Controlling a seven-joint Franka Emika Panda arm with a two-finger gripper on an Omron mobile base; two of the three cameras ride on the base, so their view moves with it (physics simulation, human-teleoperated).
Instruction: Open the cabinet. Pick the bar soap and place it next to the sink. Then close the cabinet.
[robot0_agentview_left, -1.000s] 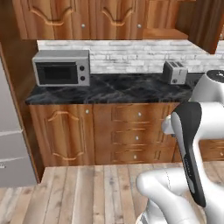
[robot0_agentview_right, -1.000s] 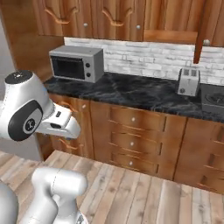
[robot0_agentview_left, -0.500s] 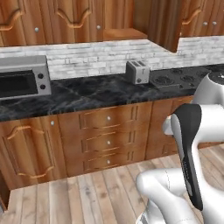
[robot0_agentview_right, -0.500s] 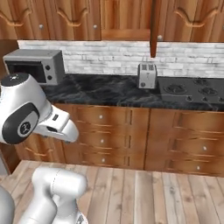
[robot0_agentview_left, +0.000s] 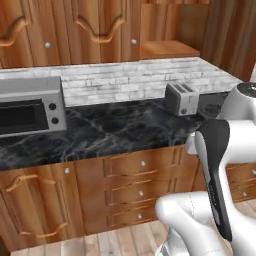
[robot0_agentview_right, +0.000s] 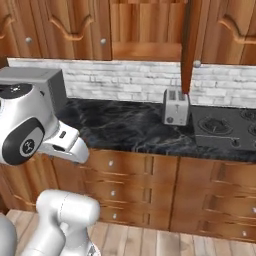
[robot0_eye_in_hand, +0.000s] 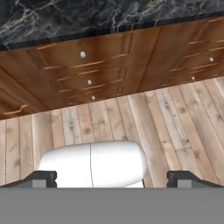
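Cabinet (robot0_agentview_right: 150, 30) on wall above toaster (robot0_agentview_right: 176, 107), tall axis vertical; one door (robot0_agentview_right: 189, 47) swung out edge-on twd camera, wooden shelf (robot0_agentview_left: 167, 49) exposed. Gripper (robot0_eye_in_hand: 112, 178) jaws spread wide, nothing held, aimed at drawers (robot0_eye_in_hand: 87, 65) & floor. Vs 0.5 s ago: whole view shifted, base drove; toaster now nearer centre-right.

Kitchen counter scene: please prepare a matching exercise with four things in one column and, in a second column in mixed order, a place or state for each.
Things:
1. toaster
2. microwave
3. cabinet
4. gripper

Places or states:
A. one door standing open above the toaster
B. at the left end of the counter
C. open, pointing at the wooden floor
D. on the counter beside the stove

Pairs: 1-D, 2-B, 3-A, 4-C
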